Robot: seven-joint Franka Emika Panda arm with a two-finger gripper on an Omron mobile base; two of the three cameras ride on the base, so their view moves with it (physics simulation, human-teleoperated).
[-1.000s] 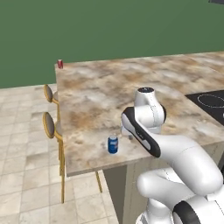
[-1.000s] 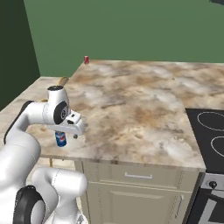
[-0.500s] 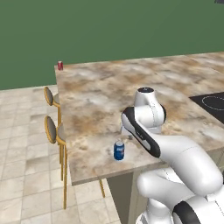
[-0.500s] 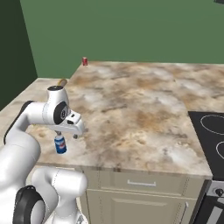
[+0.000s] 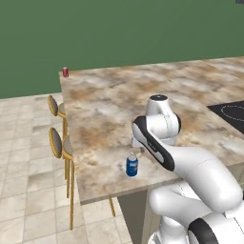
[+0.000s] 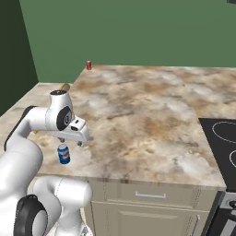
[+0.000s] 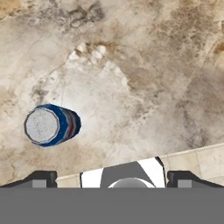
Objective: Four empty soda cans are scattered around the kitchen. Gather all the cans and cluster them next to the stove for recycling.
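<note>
A small red soda can [image 5: 65,72] [image 6: 88,65] stands on the far corner of the marble counter [image 5: 109,109] [image 6: 152,115]. Near the counter's front edge stands a blue can with a silver top [image 5: 132,166] [image 6: 63,154] [image 7: 51,124]. My gripper [image 6: 84,141] [image 7: 113,177] hangs open above the counter, pointing down, with nothing between its fingers. The blue can sits beside it, off to the left in the hand view. The black stove [image 5: 228,112] [image 6: 223,140] with white ring burners lies at the right end of the counter.
Two round-backed stools [image 5: 58,142] stand along the counter's left side over a beige tiled floor [image 5: 24,190]. A green wall [image 5: 119,33] runs behind the counter. Cabinet drawers [image 6: 147,198] sit below the front edge.
Both base views have shifted slightly as the base drove: the counter's front edge and the blue can slid lower in the picture. The arm holds its pose, and the gripper stays open.
</note>
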